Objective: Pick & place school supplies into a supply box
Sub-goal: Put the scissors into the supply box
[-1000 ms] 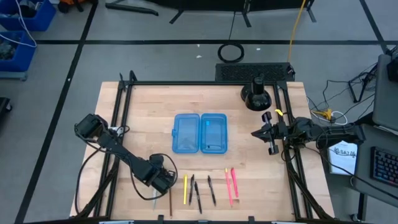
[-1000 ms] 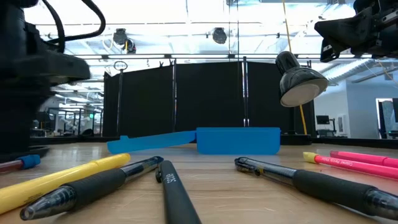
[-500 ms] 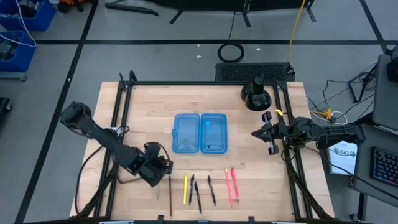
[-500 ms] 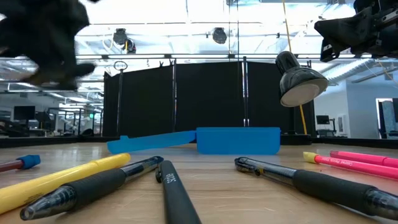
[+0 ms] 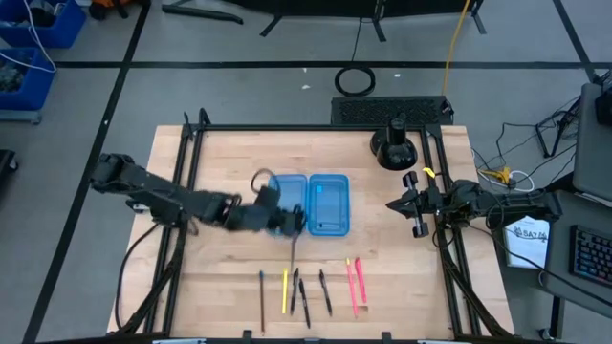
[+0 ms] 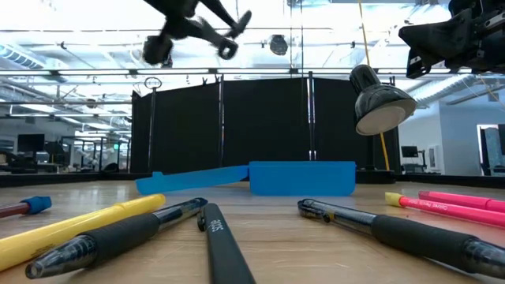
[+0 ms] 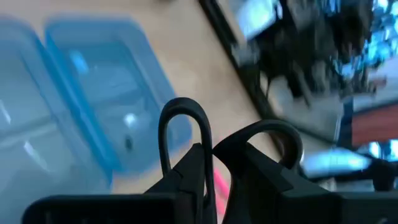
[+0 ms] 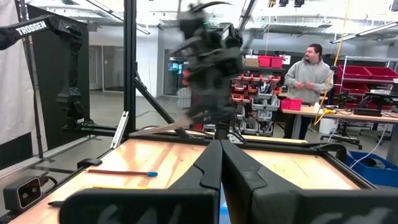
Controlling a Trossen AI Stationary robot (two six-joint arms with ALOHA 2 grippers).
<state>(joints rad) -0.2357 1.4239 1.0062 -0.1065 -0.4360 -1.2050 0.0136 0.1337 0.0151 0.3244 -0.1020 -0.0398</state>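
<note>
Your left gripper (image 5: 285, 222) has a narrow pinch on the scissors (image 5: 293, 250), over the supply box (image 5: 330, 201), 7 o'clock corner. Prob. light, stiff, slick, w/ sharp tips; may swing, so grip near the pivot. Right gripper (image 5: 413, 205) is closed & empty at the table's 3 o'clock.

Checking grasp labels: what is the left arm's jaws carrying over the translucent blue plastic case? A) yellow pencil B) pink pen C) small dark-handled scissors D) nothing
C: the left gripper is shut on the small dark-handled scissors, loop handles showing, above the translucent blue plastic case.
</note>
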